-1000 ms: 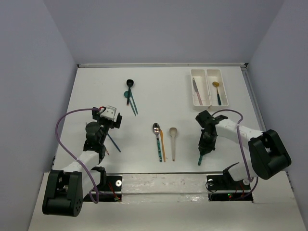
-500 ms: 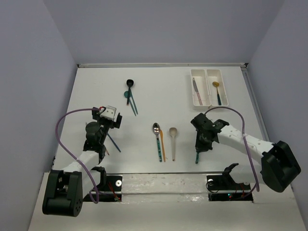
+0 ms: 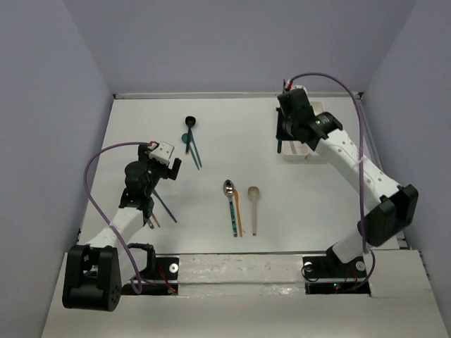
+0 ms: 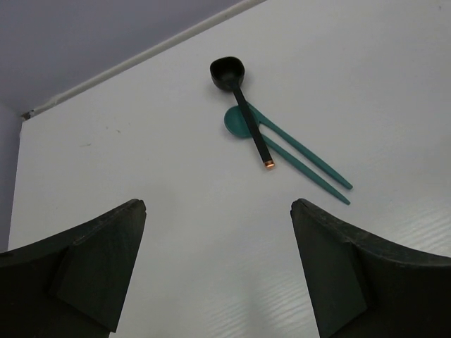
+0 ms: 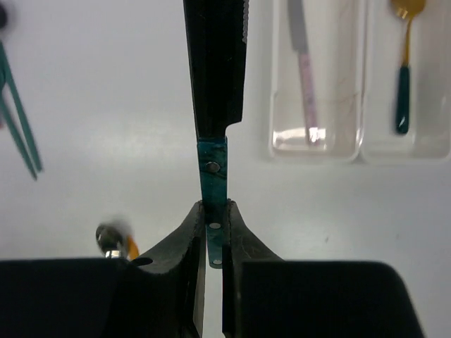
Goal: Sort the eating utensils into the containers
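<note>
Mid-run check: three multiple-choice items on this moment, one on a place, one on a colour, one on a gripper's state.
1. The gold-bowled spoon lies in: A the left tray; B the right tray; C neither tray.
2. The knife in the right gripper has a handle that is: A orange; B teal; C beige.
3. The left gripper is: A open, empty; B shut on a spoon; C shut, empty.
B, the right wrist view shows it there; B, teal shows at the grip; A, its jaws stand wide with nothing between.
</note>
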Robot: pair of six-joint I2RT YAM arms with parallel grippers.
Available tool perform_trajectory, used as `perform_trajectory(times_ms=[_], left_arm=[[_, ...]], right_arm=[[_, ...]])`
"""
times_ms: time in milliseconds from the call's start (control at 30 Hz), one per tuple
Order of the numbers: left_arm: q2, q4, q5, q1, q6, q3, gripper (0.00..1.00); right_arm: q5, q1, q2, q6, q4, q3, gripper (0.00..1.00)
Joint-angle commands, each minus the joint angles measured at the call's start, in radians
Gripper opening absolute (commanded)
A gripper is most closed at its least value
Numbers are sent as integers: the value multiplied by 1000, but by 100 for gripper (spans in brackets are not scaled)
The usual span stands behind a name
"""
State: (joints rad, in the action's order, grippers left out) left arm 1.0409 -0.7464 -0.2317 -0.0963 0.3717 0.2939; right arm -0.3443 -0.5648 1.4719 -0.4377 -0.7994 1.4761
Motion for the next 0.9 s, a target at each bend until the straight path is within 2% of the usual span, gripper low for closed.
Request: perform_trajectory(times_ms=[0, 67, 100, 200, 333, 433, 700, 833, 867], left_arm=[[-12, 175, -83, 4, 44, 163, 98], [22, 253, -75, 4, 50, 232, 98], [39, 254, -72, 3, 52, 260, 98], [135, 390, -43, -3, 46, 379, 97], [322, 496, 41, -31, 27, 546, 88], [413, 542, 112, -63, 15, 674, 85], [709, 643, 163, -82, -56, 967, 76], [813, 654, 181, -85, -73, 1047, 76], [827, 656, 184, -86, -77, 1060, 76]], right_arm=[[-58, 167, 229, 276, 46, 310, 0], [-7, 235, 344, 306, 48, 424, 0], [4, 252, 375, 306, 48, 453, 0], [15, 301, 493, 339, 49, 539, 0], [30, 327, 602, 376, 52, 579, 0], [36, 336, 663, 389, 55, 566, 0], [102, 336, 722, 370, 89, 500, 0], [162, 336, 711, 360, 91, 451, 0], [160, 336, 706, 356, 88, 438, 4]])
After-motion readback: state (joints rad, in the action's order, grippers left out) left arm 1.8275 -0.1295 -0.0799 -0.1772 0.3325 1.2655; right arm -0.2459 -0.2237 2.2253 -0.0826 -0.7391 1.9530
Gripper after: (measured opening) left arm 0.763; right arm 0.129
